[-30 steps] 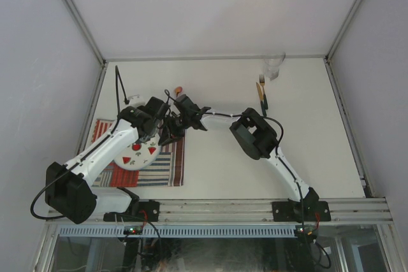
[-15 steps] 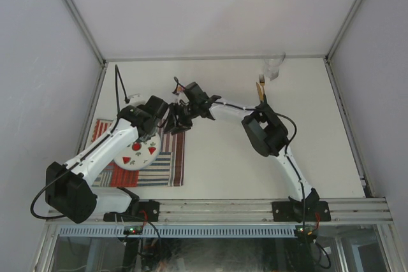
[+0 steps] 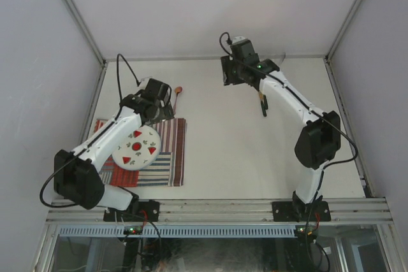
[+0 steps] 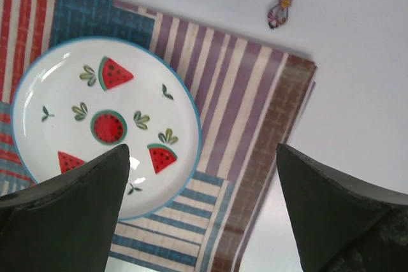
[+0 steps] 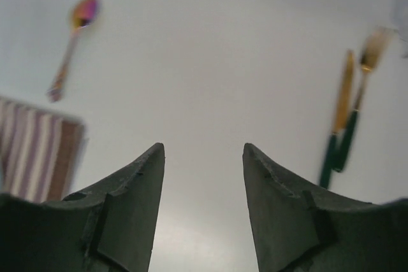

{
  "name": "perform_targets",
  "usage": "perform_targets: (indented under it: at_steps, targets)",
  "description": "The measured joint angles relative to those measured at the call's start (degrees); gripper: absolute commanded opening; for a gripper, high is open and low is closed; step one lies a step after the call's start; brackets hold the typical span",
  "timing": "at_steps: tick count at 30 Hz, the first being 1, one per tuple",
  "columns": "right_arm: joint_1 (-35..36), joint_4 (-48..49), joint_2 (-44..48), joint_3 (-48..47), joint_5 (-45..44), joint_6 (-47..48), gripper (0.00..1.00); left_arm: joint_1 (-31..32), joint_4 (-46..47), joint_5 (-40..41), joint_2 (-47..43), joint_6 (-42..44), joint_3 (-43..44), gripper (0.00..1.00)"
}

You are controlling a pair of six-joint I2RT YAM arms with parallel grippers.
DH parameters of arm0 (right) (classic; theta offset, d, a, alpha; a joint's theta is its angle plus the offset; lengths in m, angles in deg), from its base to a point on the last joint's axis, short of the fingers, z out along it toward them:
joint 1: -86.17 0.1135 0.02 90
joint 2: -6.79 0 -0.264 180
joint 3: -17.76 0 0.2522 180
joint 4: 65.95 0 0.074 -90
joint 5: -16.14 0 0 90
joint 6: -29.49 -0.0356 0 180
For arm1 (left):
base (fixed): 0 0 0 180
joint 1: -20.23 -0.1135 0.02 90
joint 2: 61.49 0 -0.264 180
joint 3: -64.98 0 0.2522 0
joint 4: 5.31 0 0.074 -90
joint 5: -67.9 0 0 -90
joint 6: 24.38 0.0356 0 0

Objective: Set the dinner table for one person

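Desk fills mid-frame in top view: rigid, fixed, nothing to grip. Knife and fork, upper right, look thin, slippery; likely pinch green handles. Left jaws and right jaws gape, empty

Your left arm folds back from its near-left base to a low elbow, then reaches forward and to the right. The wrist is turned so the left gripper points down. Its jaws stand wide apart with nothing between them. Your right arm rises from its near-right base, bends at a high elbow and stretches far and left. The right gripper hangs at the far middle, jaws moderately parted and holding nothing.
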Motion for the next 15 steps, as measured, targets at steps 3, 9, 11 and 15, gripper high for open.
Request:
perform_targets:
  at_steps: [3,9,11,15]
  targets:
    - [-4.2,-8.3,-5.7,-7.2,-1.0,-0.1,0.59,-2.6,0.2,-0.7,4.2,2.6,2.5,1.00]
    - [-3.7,-12.3,-11.0,-4.5,7.4,0.2,0.75,-14.9,1.5,-7.4,4.5,5.6,2.4,1.00]
    - [-1.4,-11.2,-11.0,-1.8,10.5,0.3,0.74,-17.7,1.4,-7.5,5.5,6.4,2.4,1.00]
    - [2.0,-10.5,-12.9,-1.6,16.4,0.6,0.71,-18.2,1.7,-7.1,8.6,7.8,2.6,1.00]
